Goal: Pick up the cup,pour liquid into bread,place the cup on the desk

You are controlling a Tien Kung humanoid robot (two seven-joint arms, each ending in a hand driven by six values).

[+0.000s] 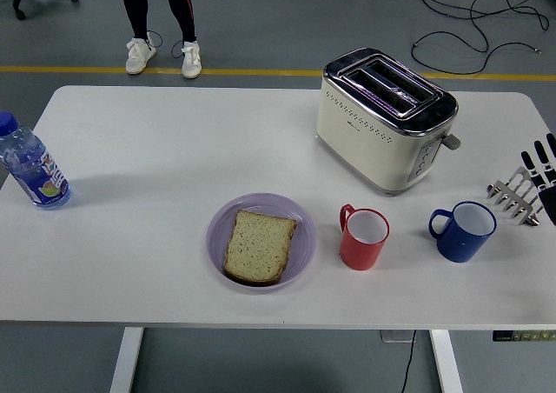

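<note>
A slice of bread (259, 246) lies on a lilac plate (300, 222) near the table's front middle. To its right stands a red cup (362, 237), handle turned left, and further right a blue cup (464, 230), handle also to the left. Only the black fingers of my right hand (543, 169) show, at the right edge of the picture; they are spread and hold nothing, above and right of the blue cup. My left hand is out of view.
A cream and chrome toaster (385, 118) stands behind the cups. A small metal toast rack (514, 196) sits at the right edge beside my hand. A water bottle (31, 167) stands at the far left. A person's legs (161, 19) show beyond the table.
</note>
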